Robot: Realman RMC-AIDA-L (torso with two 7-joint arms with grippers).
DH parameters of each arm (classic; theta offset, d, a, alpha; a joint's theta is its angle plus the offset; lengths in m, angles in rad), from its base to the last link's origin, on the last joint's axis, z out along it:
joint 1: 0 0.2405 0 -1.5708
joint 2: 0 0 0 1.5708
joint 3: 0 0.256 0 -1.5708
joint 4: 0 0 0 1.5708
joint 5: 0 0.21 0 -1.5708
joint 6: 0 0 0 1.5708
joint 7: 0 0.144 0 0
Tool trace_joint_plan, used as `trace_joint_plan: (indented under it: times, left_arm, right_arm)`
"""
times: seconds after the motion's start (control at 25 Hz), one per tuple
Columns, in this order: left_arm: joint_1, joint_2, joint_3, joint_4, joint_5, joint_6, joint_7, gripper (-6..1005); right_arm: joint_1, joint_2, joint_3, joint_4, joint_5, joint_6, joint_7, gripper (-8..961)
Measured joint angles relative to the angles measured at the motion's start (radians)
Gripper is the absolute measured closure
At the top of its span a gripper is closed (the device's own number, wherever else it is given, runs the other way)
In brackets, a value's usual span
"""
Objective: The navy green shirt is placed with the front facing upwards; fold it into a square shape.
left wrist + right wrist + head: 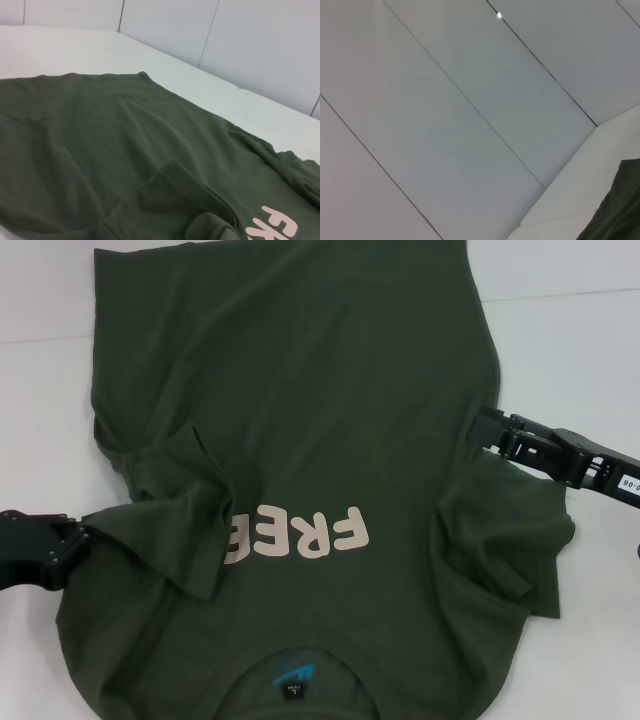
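Navy green shirt (pixel 300 420) collar nearest; left gripper (pixel 80 540), right gripper (pixel 480 428) at side edges, left jaws shut, right jaws' opening unclear.

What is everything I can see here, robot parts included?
Shirt: one, navy green, spread front up over most of the table, collar nearest the robot, left sleeve folded inward, right sleeve bunched with its end outward.
Letters: one word, "FREE", pale pinkish, on the chest; the left sleeve covers part of the last letter.
Logo: one, blue, inside the collar, with a small dark tag below it.
Table: one, white, under the shirt.
Wall: pale grey panels with dark seams, behind the table.
Left pincer: one, black, at the shirt's left edge beside the folded sleeve.
Right pincer: one, black, at the shirt's right edge above the right sleeve.
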Motion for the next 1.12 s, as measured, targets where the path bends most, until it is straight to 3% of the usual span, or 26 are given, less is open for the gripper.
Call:
trace_joint_plan:
  times: [0.52,0.8,1.12]
  left_arm:
    - [-0.017,0.000,0.044,-0.009,0.007,0.084,-0.073,1000]
    - [-0.031,-0.001,0.136,-0.076,0.012,0.029,-0.105,1001]
    - [-0.039,-0.002,0.147,-0.098,0.012,0.000,-0.161,1001]
  right_arm:
    - [0.001,0.002,0.000,0.000,0.000,0.000,-0.003,27]
    - [0.000,0.004,0.000,0.000,0.000,-0.002,-0.006,27]
    - [-0.005,0.006,0.000,0.000,0.000,-0.004,-0.006,28]
